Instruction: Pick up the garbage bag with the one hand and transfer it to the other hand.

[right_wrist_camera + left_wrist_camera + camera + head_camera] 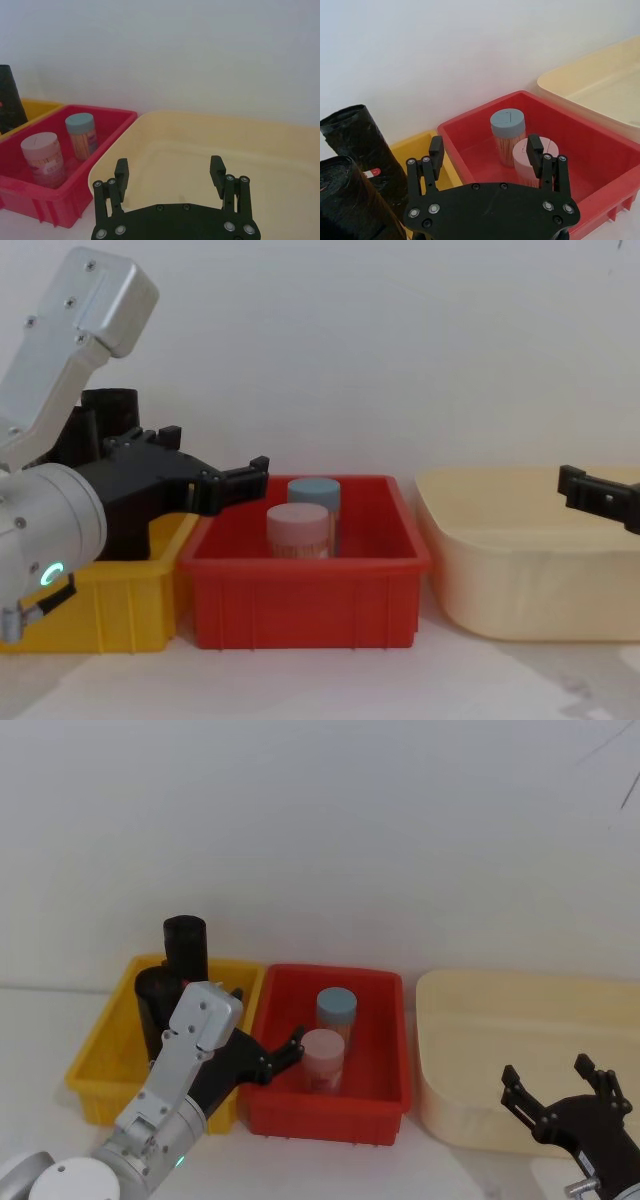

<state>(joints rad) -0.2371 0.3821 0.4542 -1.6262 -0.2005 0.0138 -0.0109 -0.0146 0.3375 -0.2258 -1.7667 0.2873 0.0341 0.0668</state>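
Observation:
Two black rolls stand upright in the yellow bin (100,1065). The garbage bag (362,142), the farther and taller roll (186,945), carries a small red-and-white label band. Its twin (347,200) stands closer to the left wrist camera. My left gripper (265,1020), on the green-lit arm, hovers open over the wall between the yellow and red bins, just right of the rolls, with nothing between its fingers (436,150). My right gripper (547,1070) hangs open and empty over the front of the cream bin (520,990).
A red bin (385,1020) sits between the yellow and cream bins. It holds a blue-lidded jar (336,1008) and a pink-lidded jar (322,1058). A white wall stands close behind the bins. White tabletop runs along the front.

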